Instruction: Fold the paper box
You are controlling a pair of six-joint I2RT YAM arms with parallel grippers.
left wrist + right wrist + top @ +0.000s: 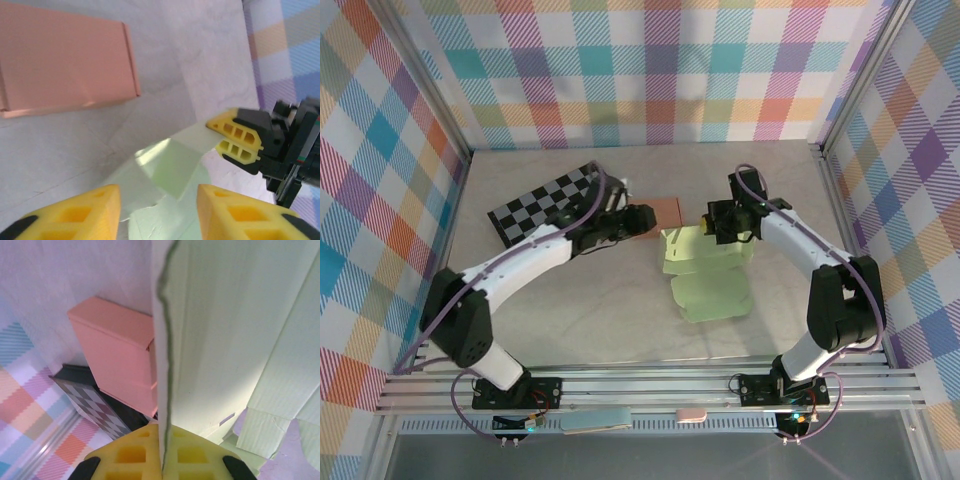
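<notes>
Top view, task thing: a half-formed pale green paper box [710, 285] sits centre-right on the grey table [570, 320]. One panel lies flat toward the arms and the far panels are raised.
Top view, right gripper [708, 226]: at the paper box's far edge, on a raised flap.
Top view, left gripper [648, 218]: just left of the paper box, beside a small salmon-pink cardboard box [667, 210]. A black-and-white checkered board [545, 205] lies further left.
Left wrist view, left jaws: the yellow fingers [80, 215] stand partly apart with nothing clamped. Green paper lies below the gap, ungripped.
Left wrist view, opposite side: the right gripper's yellow tips are pressed together at a corner of the green sheet. The pink box is apart, upper left.
Right wrist view, right jaws: fully closed on the edge of an upright green panel that rises straight out of the fingers [130, 455]. The pink box and checkered board lie beyond, to the left.
Step in hand (judgement): standing a side wall up. The right gripper holds the flap, and the left gripper looks placed to press or pinch beside it.
Doing it well (judgement): a firm right pinch, so the bend falls on the scored line. Bring the left fingers down on the floor panel close to that crease, not on the wall. Close them only once paper sits between the pads.
Risk (judgement): thin card may buckle or tear under sideways pull, so go slowly. The pink box sits near the left gripper's path.
</notes>
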